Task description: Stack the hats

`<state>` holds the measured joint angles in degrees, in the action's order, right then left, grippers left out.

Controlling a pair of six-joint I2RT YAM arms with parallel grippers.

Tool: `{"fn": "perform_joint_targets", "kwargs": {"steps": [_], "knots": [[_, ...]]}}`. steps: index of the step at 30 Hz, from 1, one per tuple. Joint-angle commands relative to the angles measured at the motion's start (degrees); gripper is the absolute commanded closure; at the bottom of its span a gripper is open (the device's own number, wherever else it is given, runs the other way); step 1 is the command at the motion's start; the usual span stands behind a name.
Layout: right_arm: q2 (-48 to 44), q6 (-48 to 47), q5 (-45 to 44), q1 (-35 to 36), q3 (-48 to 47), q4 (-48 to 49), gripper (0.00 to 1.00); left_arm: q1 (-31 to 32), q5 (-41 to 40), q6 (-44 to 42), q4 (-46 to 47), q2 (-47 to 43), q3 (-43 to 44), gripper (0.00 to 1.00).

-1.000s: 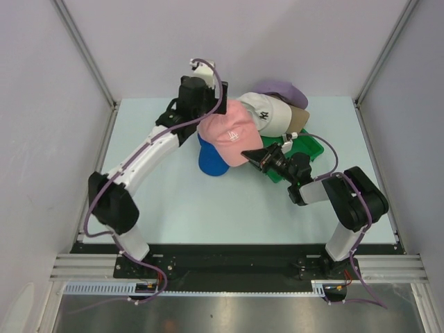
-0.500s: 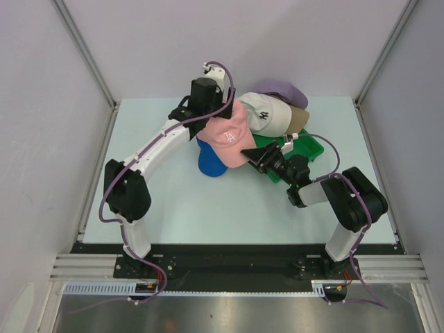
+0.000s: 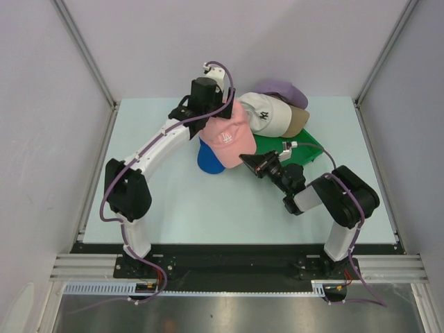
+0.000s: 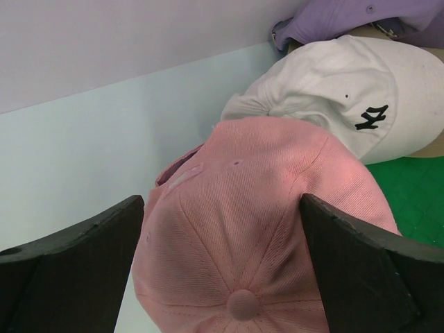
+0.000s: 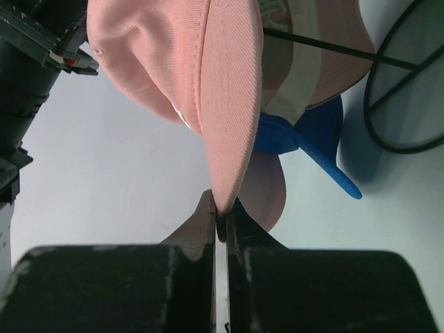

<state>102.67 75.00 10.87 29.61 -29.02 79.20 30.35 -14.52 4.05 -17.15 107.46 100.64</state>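
Right gripper (image 5: 220, 220): clamped on the brim edge of the pink cap (image 3: 229, 135) | left gripper (image 4: 222, 208): fingers spread wide, 1 each side of the pink crown | pink cap: over the blue cap (image 3: 207, 159), just beside the white cap (image 3: 267, 114) | tan cap (image 3: 300, 122) and lavender cap (image 3: 281, 90): behind the white one

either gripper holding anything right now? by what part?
Right gripper pinches the pink cap by its brim edge. Left gripper is open, astride that cap's crown, not clamped.
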Motion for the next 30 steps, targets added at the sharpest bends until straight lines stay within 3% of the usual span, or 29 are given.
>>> {"fn": "perform_joint_targets", "kwargs": {"steps": [1, 8, 17, 30], "knots": [[1.47, 2.77, -10.43, 1.15, 4.49, 6.31, 1.00, -0.11, 1.25, -1.06, -1.13, -2.00, 3.68, 0.00], [3.23, 6.47, -17.46, 5.46, 8.10, 7.46, 1.00, -0.11, -0.24, -1.68, -4.12, 1.34, 6.06, 0.00], [4.99, 5.51, -15.79, 11.25, 3.27, 7.64, 1.00, -0.29, 1.43, -2.56, -6.14, 2.14, 6.41, 0.00], [5.96, 1.82, -26.78, 24.18, -2.27, 10.27, 0.98, -0.47, 5.29, -2.82, -5.44, -5.24, -4.39, 0.00]]}}
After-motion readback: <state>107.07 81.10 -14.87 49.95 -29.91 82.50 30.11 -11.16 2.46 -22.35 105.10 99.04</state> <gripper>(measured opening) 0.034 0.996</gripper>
